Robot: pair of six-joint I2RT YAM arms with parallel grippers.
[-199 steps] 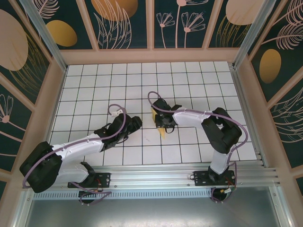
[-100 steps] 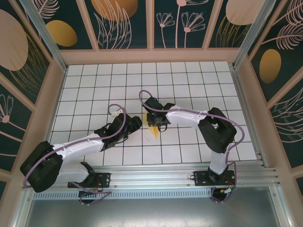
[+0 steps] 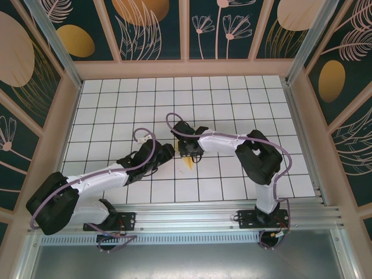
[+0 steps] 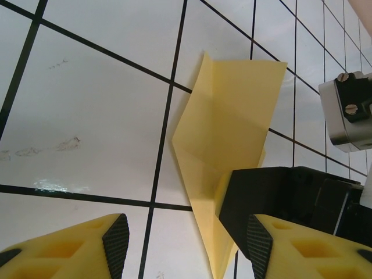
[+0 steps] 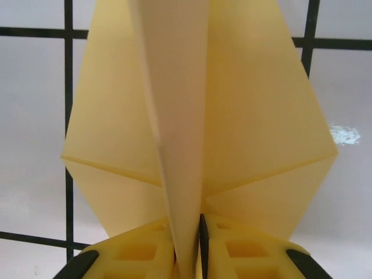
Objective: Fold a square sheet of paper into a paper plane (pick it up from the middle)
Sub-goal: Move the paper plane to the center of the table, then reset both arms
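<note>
One grip noted: right gripper [image 5: 187, 235] clamps the centre ridge of the paper plane [image 5: 261, 133] near mid-table [image 3: 116, 104], likely to hold its folds shut, while left gripper [image 4: 187, 241] hovers beside, jaws apart, empty

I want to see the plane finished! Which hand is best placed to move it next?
Probably the right hand: it pinches the ridge of the paper plane. The left hand hangs open beside it.

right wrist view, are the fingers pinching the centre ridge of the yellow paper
Yes, the right gripper has both fingers closed against the upright centre ridge of the paper plane, whose wings spread out to either side.
</note>
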